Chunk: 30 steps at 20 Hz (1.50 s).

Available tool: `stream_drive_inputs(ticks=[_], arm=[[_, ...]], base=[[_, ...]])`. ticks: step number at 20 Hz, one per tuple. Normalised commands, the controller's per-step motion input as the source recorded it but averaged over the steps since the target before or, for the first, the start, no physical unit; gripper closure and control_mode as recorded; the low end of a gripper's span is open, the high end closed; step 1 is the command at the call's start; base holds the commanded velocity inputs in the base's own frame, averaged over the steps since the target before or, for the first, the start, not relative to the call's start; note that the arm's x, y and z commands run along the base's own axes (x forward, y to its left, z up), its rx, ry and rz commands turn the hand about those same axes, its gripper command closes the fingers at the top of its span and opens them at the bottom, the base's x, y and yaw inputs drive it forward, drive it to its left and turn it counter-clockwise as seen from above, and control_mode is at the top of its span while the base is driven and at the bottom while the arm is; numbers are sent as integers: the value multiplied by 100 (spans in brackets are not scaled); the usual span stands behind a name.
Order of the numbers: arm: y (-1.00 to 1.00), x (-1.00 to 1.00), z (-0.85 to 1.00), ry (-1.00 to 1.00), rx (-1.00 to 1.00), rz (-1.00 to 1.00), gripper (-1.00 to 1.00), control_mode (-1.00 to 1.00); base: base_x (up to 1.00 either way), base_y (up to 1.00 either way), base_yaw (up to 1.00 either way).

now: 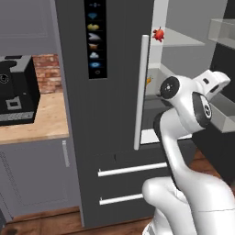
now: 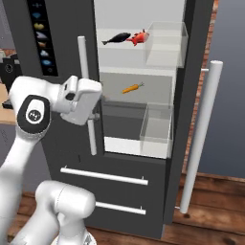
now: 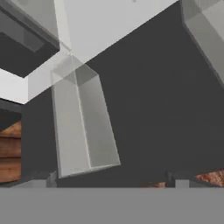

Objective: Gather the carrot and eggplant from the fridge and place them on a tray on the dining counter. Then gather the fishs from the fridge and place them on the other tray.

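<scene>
The fridge (image 2: 67,139) stands with its right door swung open. On its middle shelf lies the small orange carrot (image 2: 131,88), which shows as an orange sliver (image 1: 148,81) from the left. A slim dark fish (image 2: 116,38) rests on the top shelf beside a red item (image 2: 139,37). My gripper (image 2: 99,111) is at the left edge of the opening, below and left of the carrot, open and holding nothing. In the hand view its fingertips (image 3: 43,179) stand wide apart and face a clear bin (image 3: 83,122). The eggplant, both trays and the dining counter are out of view.
The open door (image 2: 191,72) with its long pale handle (image 2: 201,134) stands to the right, carrying clear bins (image 2: 165,43). The closed left door's handle (image 1: 142,92) is beside my hand. Two drawer bars (image 2: 103,176) sit below. A black coffee machine (image 1: 16,92) stands on a wood counter at left.
</scene>
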Motion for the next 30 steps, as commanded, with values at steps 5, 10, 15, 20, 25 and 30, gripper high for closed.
stream_drive_inputs(ticks=[5, 10, 15, 20, 25, 30], arm=[[88, -1, -10, -10, 22, 1, -100, -100], [59, 12, -5, -12, 26, 10, -100, -100], [10, 38, 0, -24, 32, 16, -100, -100], [0, 36, 16, -12, 27, 16, -100, -100], [9, 35, 23, -1, 20, 17, -100, -100], [11, 39, 14, 0, 16, 21, -100, -100]], base=[[0, 0, 0], [0, 0, 0], [0, 0, 0], [0, 0, 0], [0, 0, 0], [0, 0, 0]])
